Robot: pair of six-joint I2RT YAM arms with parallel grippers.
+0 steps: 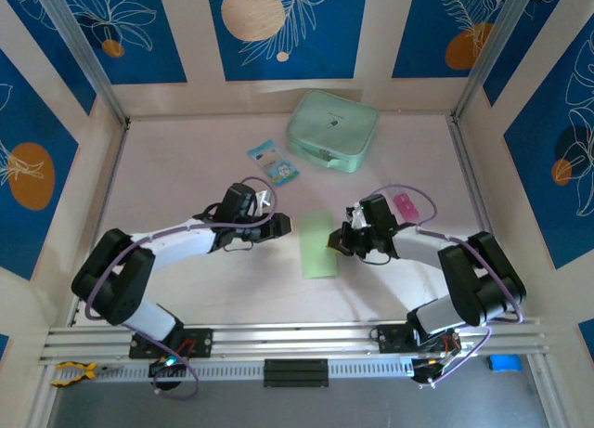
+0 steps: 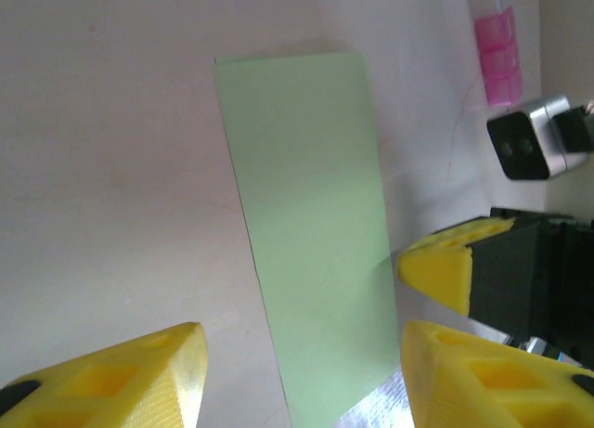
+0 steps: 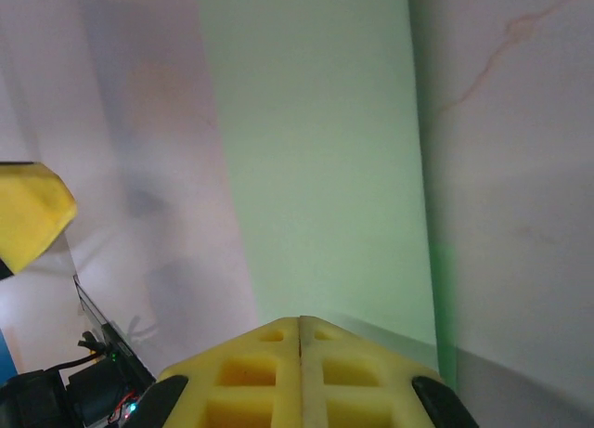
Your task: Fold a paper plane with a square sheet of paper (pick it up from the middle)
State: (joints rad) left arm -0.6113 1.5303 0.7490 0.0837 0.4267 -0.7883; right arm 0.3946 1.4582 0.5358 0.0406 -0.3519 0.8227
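**Top external view.** The square sheet of paper, folded to a narrow pale-green rectangle, lies flat on the table between the two arms. The left gripper sits just beside the sheet's far left corner. The right gripper meets the sheet's right edge. A mint-green zip case and a blue-and-white packet lie side by side at the far side.

**Left wrist view.** The left gripper stands partly open, with nothing gripped between its yellow fingers. The sheet extends away from them. The right gripper's fingertip touches the sheet's long edge. A pink item lies beyond.

**Right wrist view.** The right gripper is fully closed, pads together, over the sheet.
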